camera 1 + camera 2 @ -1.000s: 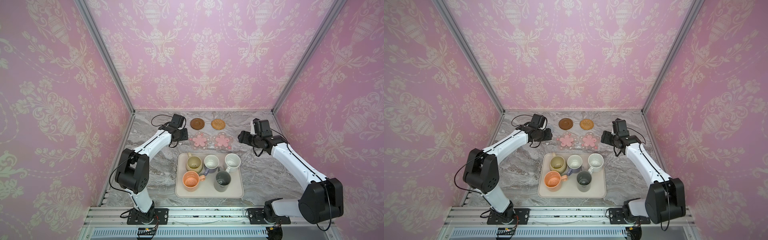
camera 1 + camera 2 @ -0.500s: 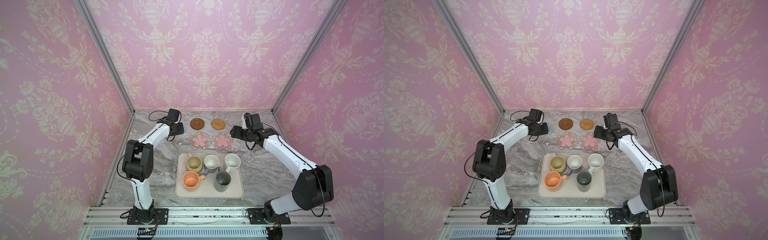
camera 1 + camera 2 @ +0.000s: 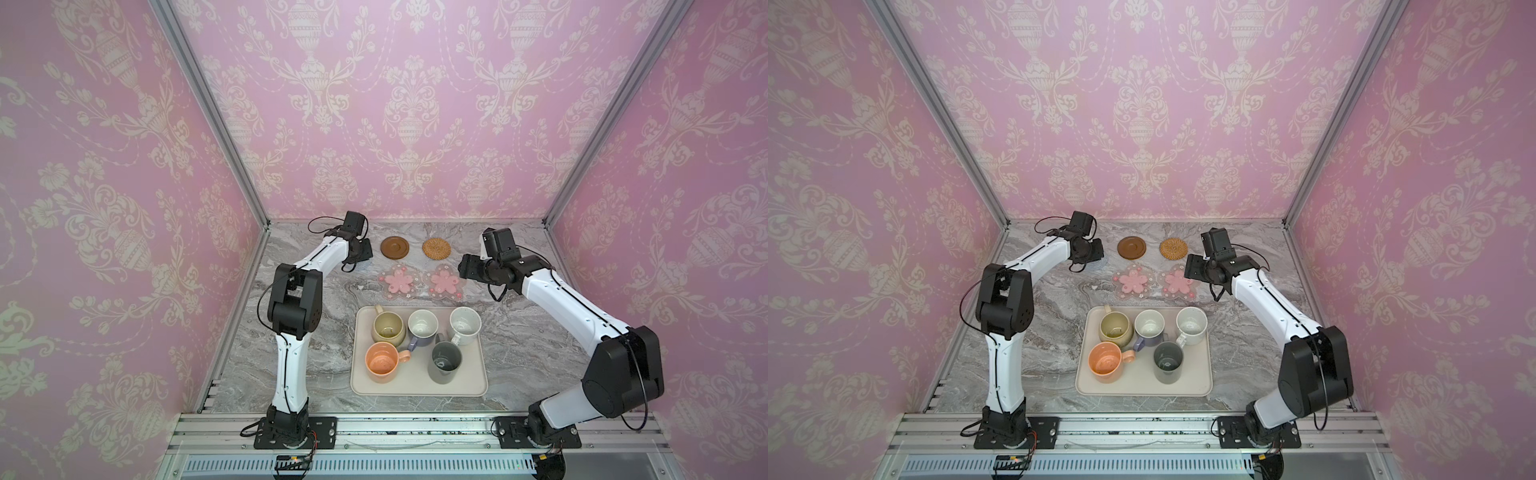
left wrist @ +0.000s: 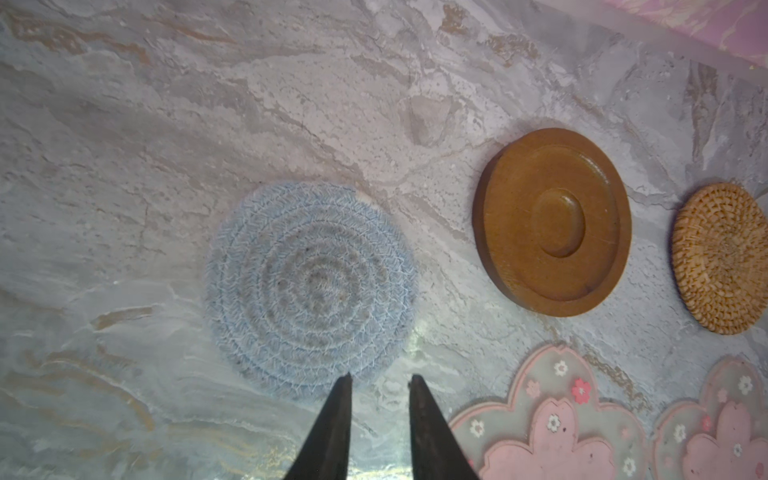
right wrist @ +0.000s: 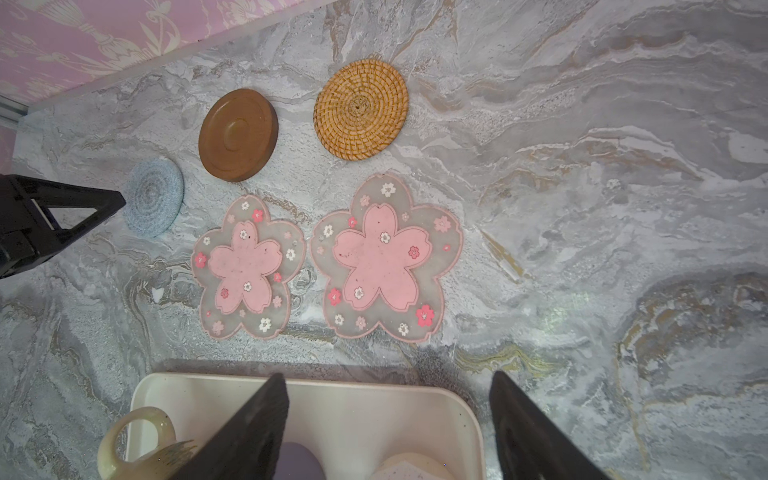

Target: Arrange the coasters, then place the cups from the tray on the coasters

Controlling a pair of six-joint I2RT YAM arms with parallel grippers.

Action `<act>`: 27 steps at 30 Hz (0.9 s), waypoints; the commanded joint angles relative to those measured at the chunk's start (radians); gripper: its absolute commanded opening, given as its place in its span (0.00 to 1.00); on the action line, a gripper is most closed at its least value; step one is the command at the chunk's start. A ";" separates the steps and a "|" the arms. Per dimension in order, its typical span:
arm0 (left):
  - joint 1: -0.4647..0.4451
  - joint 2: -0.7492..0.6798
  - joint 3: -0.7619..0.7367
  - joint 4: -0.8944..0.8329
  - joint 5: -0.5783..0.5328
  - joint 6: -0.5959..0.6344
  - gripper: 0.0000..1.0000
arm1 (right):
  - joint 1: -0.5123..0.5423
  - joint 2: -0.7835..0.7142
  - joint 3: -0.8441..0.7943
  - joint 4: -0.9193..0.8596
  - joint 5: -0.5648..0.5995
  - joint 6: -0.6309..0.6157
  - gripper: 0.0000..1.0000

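Five coasters lie at the back of the table: a blue-grey woven one (image 4: 309, 291), a brown disc (image 3: 394, 247), a rattan round (image 3: 436, 248) and two pink flowers (image 3: 398, 281) (image 3: 444, 281). My left gripper (image 4: 381, 377) hovers at the blue-grey coaster's edge, its jaws a narrow gap apart with nothing between them. My right gripper (image 5: 388, 376) stands wide open and empty over the far rim of the tray (image 3: 415, 384). On the tray stand the olive (image 3: 388, 328), lavender (image 3: 423, 326), white speckled (image 3: 464, 325), peach (image 3: 382, 361) and dark grey (image 3: 446, 361) cups.
Pink patterned walls close the marble table (image 3: 523, 345) at the back and both sides. The left arm's elbow (image 3: 295, 299) stands tall to the left of the tray. The right arm (image 3: 573, 307) slants over the table's right half.
My left gripper has shifted toward the back wall and its jaws have narrowed. My right gripper has swung left, closer to the pink flower coasters. The cups have not moved.
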 commanded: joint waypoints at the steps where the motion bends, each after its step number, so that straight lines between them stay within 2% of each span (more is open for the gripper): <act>1: 0.010 0.035 0.030 -0.042 -0.001 -0.037 0.27 | 0.006 0.008 0.026 -0.016 0.025 -0.017 0.78; 9: 0.021 0.067 0.021 -0.075 -0.011 -0.057 0.27 | 0.010 0.007 0.019 -0.014 0.032 -0.015 0.78; 18: 0.085 0.024 -0.097 -0.071 -0.009 -0.074 0.25 | 0.010 0.016 0.007 0.001 0.021 -0.003 0.78; 27: 0.151 -0.085 -0.257 -0.044 -0.032 -0.066 0.25 | 0.010 0.002 -0.014 0.006 0.025 0.003 0.78</act>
